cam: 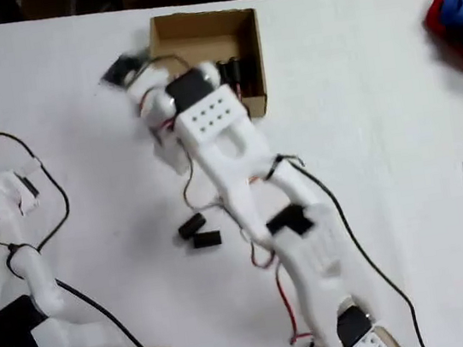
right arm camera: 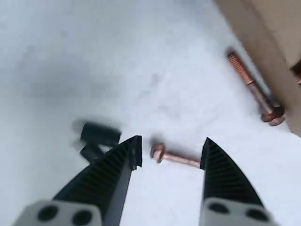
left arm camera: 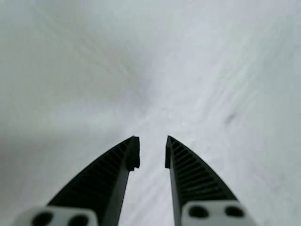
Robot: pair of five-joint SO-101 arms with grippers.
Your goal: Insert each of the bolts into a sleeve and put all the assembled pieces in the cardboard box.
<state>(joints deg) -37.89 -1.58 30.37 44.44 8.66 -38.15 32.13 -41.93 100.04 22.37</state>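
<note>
Over the white table, high view: one open-topped cardboard box of brown board sits at the far edge. Dark pieces lie against one inner wall, their number unclear. Two short black sleeves lie side by side, just apart, near the table's middle. The right arm, white plastic with black motors and loose red and black wires, stretches to the box's near corner and covers part of its rim. The left arm sits folded, well apart. One red and blue cloth lies at the table's edge.

Left wrist view: the left gripper, two ribbed black fingers, stands slightly parted over bare table and holds nothing.

Right wrist view: the right gripper is spread wide and empty. Two copper-coloured, round-headed bolts are seen. The first bolt lies on the table between the fingertips; the second bolt lies just beside the box wall. Two blurred black sleeves lie beside one finger.
</note>
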